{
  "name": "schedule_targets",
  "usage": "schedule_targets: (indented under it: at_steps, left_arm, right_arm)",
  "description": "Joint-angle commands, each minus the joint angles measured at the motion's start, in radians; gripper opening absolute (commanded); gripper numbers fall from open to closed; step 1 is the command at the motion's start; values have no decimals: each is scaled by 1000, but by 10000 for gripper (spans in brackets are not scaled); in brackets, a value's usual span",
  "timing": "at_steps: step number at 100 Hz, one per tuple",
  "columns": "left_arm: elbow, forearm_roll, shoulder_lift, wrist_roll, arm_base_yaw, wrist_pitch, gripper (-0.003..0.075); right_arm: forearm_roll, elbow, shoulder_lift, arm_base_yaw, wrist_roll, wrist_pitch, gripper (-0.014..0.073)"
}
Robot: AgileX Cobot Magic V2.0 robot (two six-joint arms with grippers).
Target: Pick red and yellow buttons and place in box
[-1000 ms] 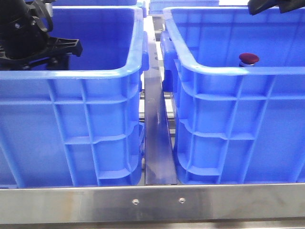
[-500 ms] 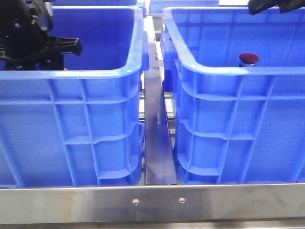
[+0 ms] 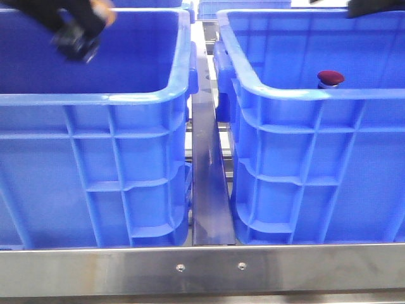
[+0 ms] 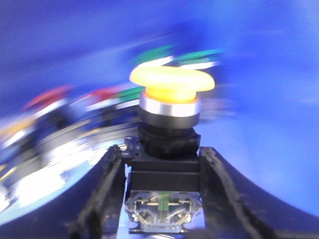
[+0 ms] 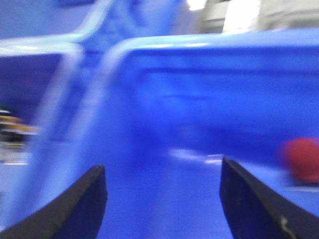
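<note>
- The yellow button [image 4: 171,85] sat right between the left gripper [image 4: 164,164] jaws, which were clamped on its dark body, so the cap stuck out past the fingertips with a silvery ring just under it.
- In the front view that gripper [image 3: 79,41] was a blurry dark smear up high over the left bin [image 3: 95,101], with a bit of orange [image 3: 103,11] showing at the top.
- The red button [image 3: 330,78] was sitting inside the right bin [image 3: 316,95], peeking just over the near rim. The right wrist view caught it as a red blob [image 5: 301,159] off to one side of the right gripper [image 5: 163,199], whose jaws were spread wide with nothing in them.
- Behind the yellow one there were smeared red and green shapes [image 4: 119,92], too blurred to tell what they were.
- A metal rail [image 3: 205,177] ran between the two bins.
- Compared with half a second before, the left arm had gone from sitting low in the bin to way up near the top, and the right arm had slid further out of view.
</note>
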Motion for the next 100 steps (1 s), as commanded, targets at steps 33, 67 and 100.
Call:
schedule_targets:
  at_steps: [33,67,100]
  left_arm:
    - [-33,-51,-96,129,-233,-40,141]
    - [-33,-58,-96,155,-303,-36,141]
    - [-33,-58,-96,155,-303,-34,138]
  right_arm:
    - [249,-29,-17,-1,65,470,584]
    - [258,-30,16,81,103,537,584]
    - [258,-88,53,138,101,463,580]
